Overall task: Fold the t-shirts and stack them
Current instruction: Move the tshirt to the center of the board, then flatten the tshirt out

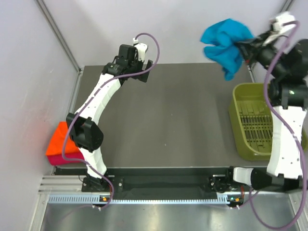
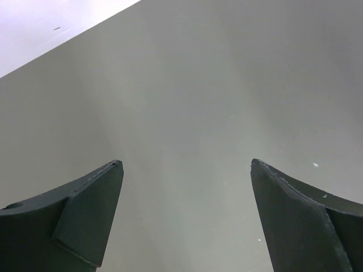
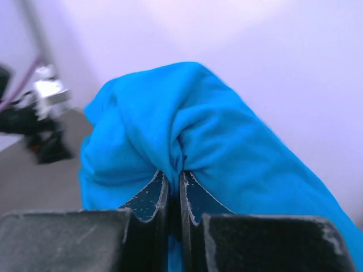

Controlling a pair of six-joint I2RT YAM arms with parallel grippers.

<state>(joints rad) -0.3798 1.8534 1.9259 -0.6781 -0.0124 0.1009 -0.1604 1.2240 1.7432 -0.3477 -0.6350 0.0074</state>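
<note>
A teal-blue t-shirt (image 1: 224,44) hangs bunched in the air at the back right, above the table's far edge. My right gripper (image 1: 242,47) is shut on a pinch of it; in the right wrist view the cloth (image 3: 187,130) billows over the closed fingers (image 3: 148,195). An orange t-shirt (image 1: 59,140) lies folded on a magenta-pink one (image 1: 65,159) at the table's left edge, partly hidden by the left arm. My left gripper (image 1: 142,61) hovers open over the back left of the table, and its wrist view shows only bare table between the fingers (image 2: 93,209).
An olive-green plastic basket (image 1: 255,122) stands at the right side of the dark table (image 1: 173,115), partly under the right arm. Grey walls and a metal frame post (image 1: 57,33) close in the back and left.
</note>
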